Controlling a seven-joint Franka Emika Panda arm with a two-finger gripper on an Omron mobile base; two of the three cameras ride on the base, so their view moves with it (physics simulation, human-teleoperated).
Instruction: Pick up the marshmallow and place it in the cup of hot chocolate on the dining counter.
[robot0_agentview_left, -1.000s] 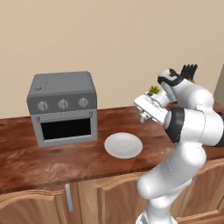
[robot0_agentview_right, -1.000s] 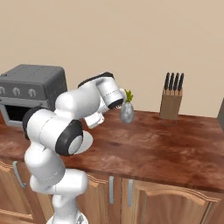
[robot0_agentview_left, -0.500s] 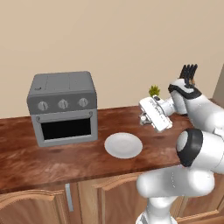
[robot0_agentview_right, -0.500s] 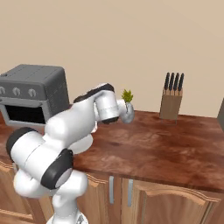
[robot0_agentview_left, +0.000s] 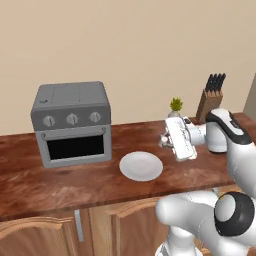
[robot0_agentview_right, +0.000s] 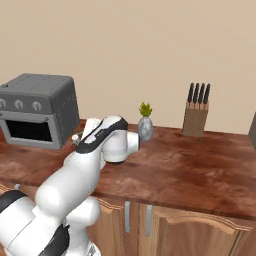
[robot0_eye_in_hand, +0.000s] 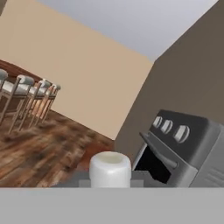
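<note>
Fingers are clamped on the marshmallow (robot0_eye_in_hand: 110, 169): in the hand view you see the stubby white cylinder sitting upright between the two dark tips at the bottom, its flat top facing you. You can pick out the gripper (robot0_agentview_left: 163, 140) in the left base view, raised above the wooden counter (robot0_agentview_left: 60, 182) and pointing left toward the toaster oven (robot0_agentview_left: 73, 123), just above and right of the round white plate (robot0_agentview_left: 141, 165). The marshmallow itself is too small to make out there.

Past the marshmallow in the hand view you see the toaster oven (robot0_eye_in_hand: 183, 148) tilted at the right, its dark door window and three knobs showing. At the far left of that view stands a row of pale cushioned stools (robot0_eye_in_hand: 27, 99) on a wooden floor.

In the right base view the arm's forearm hides the gripper; you see the toaster oven (robot0_agentview_right: 39, 110) at the left, a small potted plant (robot0_agentview_right: 145, 123) in a grey vase at the back of the counter (robot0_agentview_right: 195, 170), and a knife block (robot0_agentview_right: 195, 116) to its right, well apart. In the left base view the plant (robot0_agentview_left: 175, 107) and knife block (robot0_agentview_left: 209, 98) stand behind the hand near the wall.
</note>
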